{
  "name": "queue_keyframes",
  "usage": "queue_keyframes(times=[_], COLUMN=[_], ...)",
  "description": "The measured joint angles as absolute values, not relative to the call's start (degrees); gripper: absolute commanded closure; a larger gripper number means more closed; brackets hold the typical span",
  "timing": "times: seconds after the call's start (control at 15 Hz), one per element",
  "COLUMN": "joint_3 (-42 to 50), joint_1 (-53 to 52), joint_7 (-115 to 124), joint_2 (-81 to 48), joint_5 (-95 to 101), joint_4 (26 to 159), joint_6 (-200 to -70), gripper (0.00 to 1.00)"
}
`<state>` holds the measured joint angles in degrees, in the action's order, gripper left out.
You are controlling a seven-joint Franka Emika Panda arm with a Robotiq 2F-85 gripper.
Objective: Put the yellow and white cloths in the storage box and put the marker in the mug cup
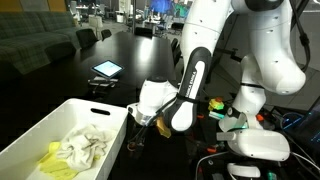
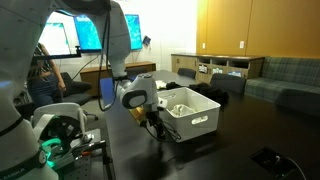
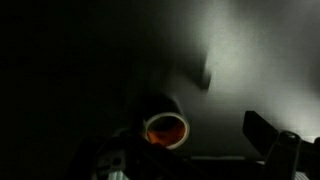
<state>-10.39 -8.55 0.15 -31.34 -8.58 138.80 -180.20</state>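
Since the cloths (image 1: pixel 78 150) lie in the box (image 1: pixel 112 135), the end effector (image 1: pixel 138 125) — wide open, empty — must find the unseen marker, then centre over the mug (image 3: pixel 167 130).

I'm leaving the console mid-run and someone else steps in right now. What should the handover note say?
Gripper: fingers open, holding nothing, beside the storage box; the wrist view shows the mug just below it.
Yellow cloth and white cloth: both lie in the box. Done.
Marker: not visible in any view; too dark to tell whether it is in the mug.
Left: find the marker and, if it is not in the mug, put it there.
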Motion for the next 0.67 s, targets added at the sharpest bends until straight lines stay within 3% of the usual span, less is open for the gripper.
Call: queue_keyframes(times=[0.67], joint_3=[-1.0], joint_1=[-20.1], joint_7=[5.0], joint_2=[-33.3], joint_5=[-7.1], joint_4=[135.3], joint_6=[-178.5], gripper=[0.00])
